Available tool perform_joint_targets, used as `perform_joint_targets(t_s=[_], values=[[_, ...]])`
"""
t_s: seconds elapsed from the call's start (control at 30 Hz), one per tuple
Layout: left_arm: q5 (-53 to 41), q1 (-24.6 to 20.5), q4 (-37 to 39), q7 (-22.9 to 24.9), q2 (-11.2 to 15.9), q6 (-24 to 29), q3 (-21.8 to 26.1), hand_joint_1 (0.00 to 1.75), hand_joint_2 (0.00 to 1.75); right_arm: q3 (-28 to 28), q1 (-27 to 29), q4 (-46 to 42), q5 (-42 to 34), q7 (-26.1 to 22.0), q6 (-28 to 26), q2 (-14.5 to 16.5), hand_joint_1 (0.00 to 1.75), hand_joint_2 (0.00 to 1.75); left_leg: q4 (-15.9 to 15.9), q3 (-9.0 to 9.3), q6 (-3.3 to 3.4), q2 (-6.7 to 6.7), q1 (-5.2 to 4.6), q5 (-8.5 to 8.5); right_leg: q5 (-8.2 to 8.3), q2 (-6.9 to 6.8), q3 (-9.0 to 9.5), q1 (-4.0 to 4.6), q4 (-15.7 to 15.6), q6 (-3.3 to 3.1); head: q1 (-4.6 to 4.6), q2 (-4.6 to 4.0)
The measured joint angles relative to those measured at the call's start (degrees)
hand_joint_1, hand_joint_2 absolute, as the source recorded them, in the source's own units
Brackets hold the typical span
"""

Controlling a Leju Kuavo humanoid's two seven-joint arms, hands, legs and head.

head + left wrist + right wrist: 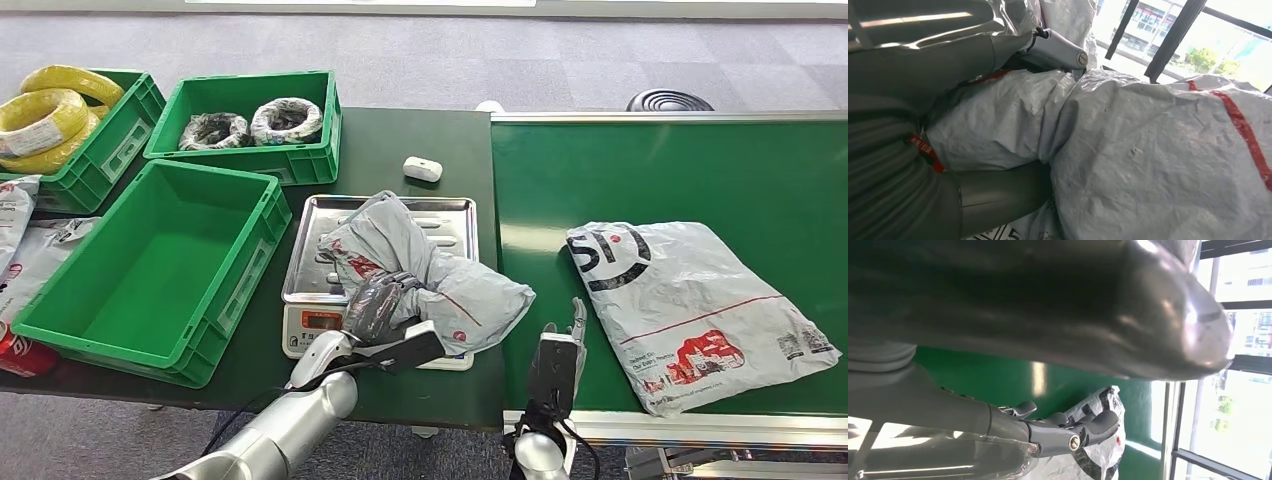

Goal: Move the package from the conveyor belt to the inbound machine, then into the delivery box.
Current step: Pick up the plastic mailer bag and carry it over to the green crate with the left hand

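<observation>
A crumpled grey package (440, 285) with red print lies on the steel tray of the inbound scale (330, 215), its right end hanging off the tray. My left hand (378, 305) grips its middle; up close, the fingers (1058, 50) and thumb wrap the bunched plastic (1158, 165). A second, flat grey package (700, 310) rests on the green conveyor belt (700, 170). My right hand (562, 345) stands open at the belt's near left corner, holding nothing, with that flat package (1098, 405) beyond its fingers (1068, 432).
An empty green delivery box (150, 265) sits left of the scale. Behind it stand a crate of wrapped coils (250, 125) and a crate of yellow cable (60, 115). A small white device (422, 168) lies behind the scale. More packages (25, 250) lie at far left.
</observation>
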Motion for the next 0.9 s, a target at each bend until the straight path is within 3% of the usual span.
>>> perform_joint_targets(t_s=[0.17,0.33,0.7,0.9], values=[[2.11,-0.79,-0.54,-1.46,0.19,-0.55,1.9,1.46,1.75,0.15,-0.35,0.49,-0.23,-0.26,0.03,0.03,0.0,0.0,0.0,0.0,0.01,0.0,0.0,0.01,0.01,0.0,-0.01,0.0,0.0,0.0,0.0,-0.01],[1.48,-3.95,-2.68,1.28,2.26,-0.39,3.49,1.47,1.75,0.46,-0.78,1.15,-0.63,-0.6,0.04,0.07,0.0,0.0,-0.01,-0.03,0.04,0.27,0.01,0.08,0.14,0.25,-0.14,0.03,0.03,-0.05,0.01,0.0],[1.26,-21.06,-3.68,8.96,12.61,1.03,12.24,1.46,1.75,1.83,-1.11,3.11,-2.84,-1.95,0.13,0.12,0.0,0.0,-0.02,-0.45,-0.07,0.7,0.06,0.52,0.56,0.69,-0.87,0.09,0.31,-0.18,-0.02,0.0],[0.12,-26.6,-0.51,11.79,16.46,2.98,16.42,1.44,1.75,3.12,-1.63,4.47,-3.91,-2.44,-0.12,0.26,0.0,0.0,-0.02,-0.69,-0.08,0.63,0.05,0.53,0.54,0.6,-1.06,0.07,0.33,-0.16,-0.01,0.0]])
